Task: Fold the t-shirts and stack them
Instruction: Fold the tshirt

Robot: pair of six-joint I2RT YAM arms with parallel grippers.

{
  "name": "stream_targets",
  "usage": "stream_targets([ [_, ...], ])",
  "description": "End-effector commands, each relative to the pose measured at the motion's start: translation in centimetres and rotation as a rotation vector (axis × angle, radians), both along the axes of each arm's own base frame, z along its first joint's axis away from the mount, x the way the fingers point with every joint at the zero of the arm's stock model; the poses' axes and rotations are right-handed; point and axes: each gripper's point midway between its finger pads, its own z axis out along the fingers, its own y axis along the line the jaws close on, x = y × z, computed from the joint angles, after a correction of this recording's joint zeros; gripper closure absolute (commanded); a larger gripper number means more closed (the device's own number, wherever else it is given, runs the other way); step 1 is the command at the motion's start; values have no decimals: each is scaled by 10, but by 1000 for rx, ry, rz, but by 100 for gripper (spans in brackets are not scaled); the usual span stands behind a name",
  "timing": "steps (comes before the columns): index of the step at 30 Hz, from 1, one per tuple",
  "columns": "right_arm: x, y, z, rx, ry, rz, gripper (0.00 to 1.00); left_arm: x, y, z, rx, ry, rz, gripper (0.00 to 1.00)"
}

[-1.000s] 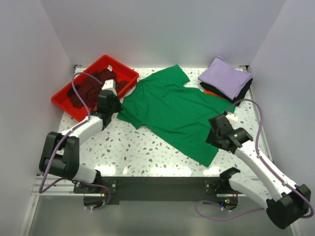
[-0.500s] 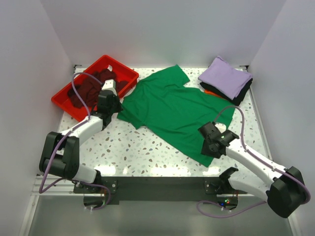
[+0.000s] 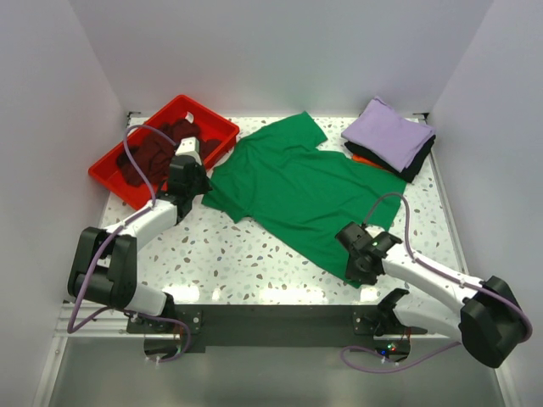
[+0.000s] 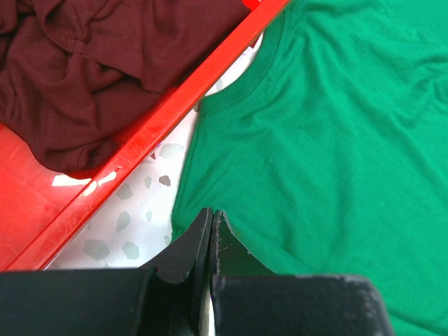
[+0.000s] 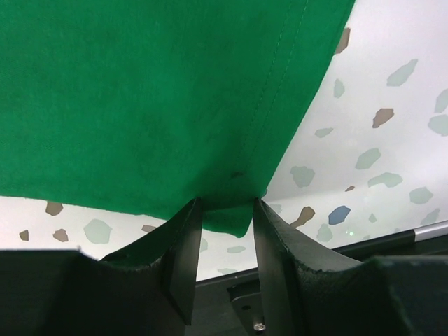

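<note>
Top view and both wrist views. The green t-shirt (image 3: 297, 191) is lying spread flat and slantwise across the counter (image 3: 237, 263), its collar just beside the red tray (image 3: 219, 129) that is holding the maroon t-shirt (image 3: 148, 157). The folded stack (image 3: 390, 136), lavender on top, is sitting at the far right corner.

Over the last second I am seeing the right pincer (image 5: 222, 210) swing in from the shirt's right edge to its near hem corner. It is now straddling that corner with a narrow gap, cloth lying between the fingers but not yet pinched. The left pincer (image 4: 212, 217) is staying where it was at the shoulder edge, its tips pressed together. I cannot tell whether cloth is caught between them.

I am reading this as both ends of one side now being covered, so the first fold is about to begin once the right pincer is closing on the hem.
</note>
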Motion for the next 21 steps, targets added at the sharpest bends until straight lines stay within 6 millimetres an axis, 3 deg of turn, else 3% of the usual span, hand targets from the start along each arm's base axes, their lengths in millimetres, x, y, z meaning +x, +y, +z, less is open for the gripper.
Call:
stream_targets([
  [1, 0, 8, -5, 39, -8, -22, 61, 9, 1, 10, -16, -43, 14, 100],
  [21, -19, 3, 2, 13, 31, -17, 61, 11, -1, 6, -20, -31, 9, 100],
])
